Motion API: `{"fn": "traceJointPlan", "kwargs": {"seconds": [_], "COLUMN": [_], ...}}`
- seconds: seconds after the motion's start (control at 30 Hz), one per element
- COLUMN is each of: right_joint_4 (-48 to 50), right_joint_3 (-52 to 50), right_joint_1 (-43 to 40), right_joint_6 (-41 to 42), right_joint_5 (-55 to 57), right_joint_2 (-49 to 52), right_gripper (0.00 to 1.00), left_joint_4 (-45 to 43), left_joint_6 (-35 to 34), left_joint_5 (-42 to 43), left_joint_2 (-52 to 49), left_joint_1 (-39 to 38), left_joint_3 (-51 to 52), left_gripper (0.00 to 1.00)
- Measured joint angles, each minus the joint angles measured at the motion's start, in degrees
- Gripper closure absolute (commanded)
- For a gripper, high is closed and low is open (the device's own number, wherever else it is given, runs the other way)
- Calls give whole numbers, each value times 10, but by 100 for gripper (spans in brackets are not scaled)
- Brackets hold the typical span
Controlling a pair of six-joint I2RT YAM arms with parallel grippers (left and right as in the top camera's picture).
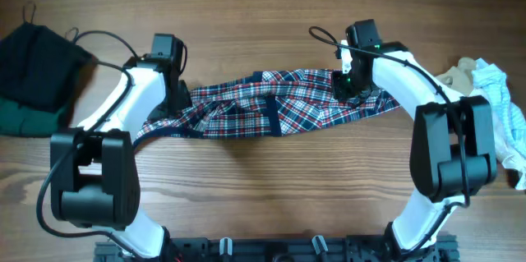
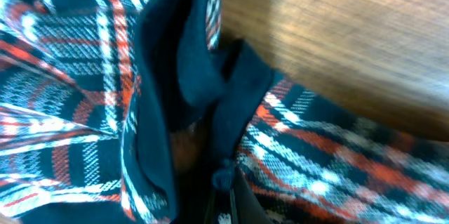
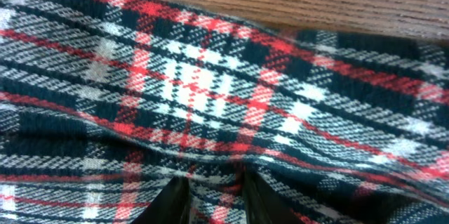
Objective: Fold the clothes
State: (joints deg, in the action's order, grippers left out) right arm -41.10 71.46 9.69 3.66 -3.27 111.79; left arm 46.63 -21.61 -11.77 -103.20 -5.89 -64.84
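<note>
While the red, navy and white plaid shirt (image 1: 263, 106) lies stretched in a rumpled band across the middle of the wooden tabletop (image 1: 263, 188), I have an arm at each end of it. My left gripper (image 1: 175, 96) sits at its left end, jaws together and clamped on a bunched strip of navy trim (image 2: 158, 112), gathered into a thick fold right at the fingers. My right gripper (image 1: 347, 88) is down on the right end; its fingertips (image 3: 172, 203) stand either side of a low ridge of plaid, but I cannot tell whether they bite the cloth or merely straddle it. I judge the step in hand to be securing both ends so the shirt can be lifted and spread flat. To do it well I want a firm pinch on the right before either arm rises, or that end may slip out and leave the shirt hanging from the left hold. Then both arms should lift together and draw apart evenly, so the creases in the middle pull out rather than twist. A black and dark green heap of cloth (image 1: 33, 73) at the far left and a pale white and blue bundle (image 1: 493, 102) at the far right lie well apart from the shirt; I would keep the spread between them.
</note>
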Motion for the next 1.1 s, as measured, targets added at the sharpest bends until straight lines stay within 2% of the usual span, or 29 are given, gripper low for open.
{"fn": "traceJointPlan", "kwargs": {"seconds": [0.17,0.37,0.53,0.67,0.83,1.1], "right_joint_4": [34,38,34,18,17,46], "right_joint_3": [-28,-29,-29,-28,-31,-47], "right_joint_1": [-7,-73,-92,-99,-117,-133], "right_joint_6": [2,2,14,28,43,42], "right_joint_5": [6,-17,-27,-26,-32,-40], "right_joint_2": [-14,-14,-14,-14,-15,-23], "right_gripper": [74,75,75,75,75,75], "left_joint_4": [-65,-176,-286,-322,-315,-178], "left_joint_6": [-4,-5,38,50,50,41], "left_joint_5": [-4,11,17,33,44,68], "left_joint_2": [7,-12,-42,-53,-55,57], "left_joint_1": [5,34,35,37,38,38], "left_joint_3": [44,52,53,52,46,34], "left_gripper": [96,96,96,96,96,96]}}
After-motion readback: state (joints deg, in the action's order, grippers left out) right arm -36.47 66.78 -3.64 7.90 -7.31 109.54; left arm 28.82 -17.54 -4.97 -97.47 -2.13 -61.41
